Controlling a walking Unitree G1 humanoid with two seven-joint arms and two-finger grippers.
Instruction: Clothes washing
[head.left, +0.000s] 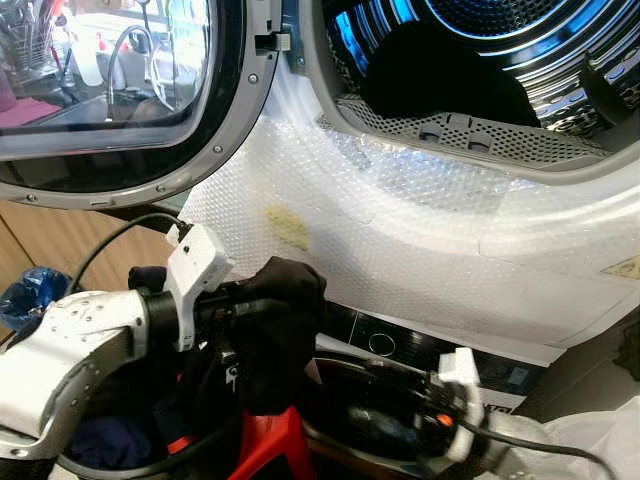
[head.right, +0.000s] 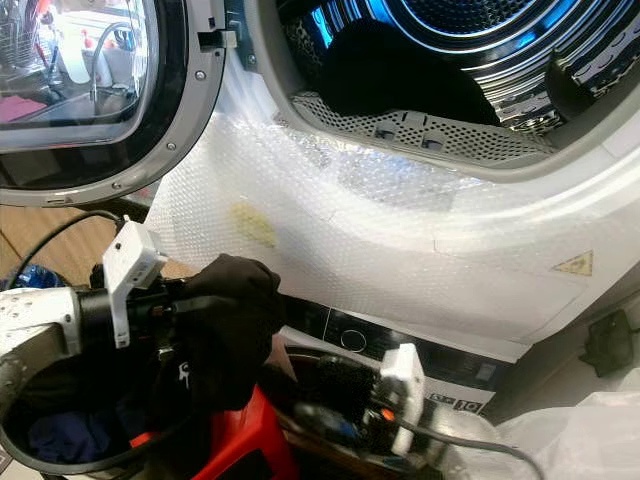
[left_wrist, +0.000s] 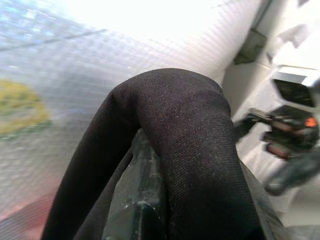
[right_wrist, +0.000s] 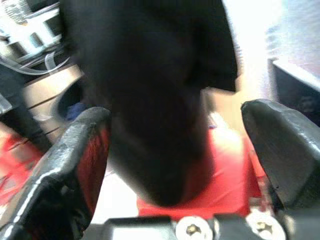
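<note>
- Left tool (head.left: 262, 305) is closed on a black garment (head.left: 280, 330), which drapes over its fingers and hangs down from them in a fold
- Seen from the left wrist, the black garment (left_wrist: 185, 150) wraps right over the top of one dark finger (left_wrist: 137, 200), with the bubble-wrapped panel blurred behind
- Held garment hangs in front of the lower machine, below the open drum and above a red stool (head.left: 270, 445)
- Right tool (right_wrist: 175, 150) sits low on the robot's right, fingers (right_wrist: 75, 165) spread wide apart with nothing between them touching; the black garment hangs ahead of it, blurred, over the red stool (right_wrist: 225, 165)
- Upper machine's drum (head.left: 500, 60) is open, its round glass door (head.left: 110, 90) swung out to the left; a dark piece of clothing (head.left: 440, 75) already lies inside on the perforated lip
- White front panel (head.left: 400, 240) below the drum is covered in bubble wrap, with a yellowish patch (head.left: 288, 228) on it
- Dark round basket (head.right: 60, 440) stands at lower left, beneath the left arm, with blue cloth (head.right: 60, 430) inside
- Control knob (head.right: 351, 340) of the lower machine shows just behind the right arm
</note>
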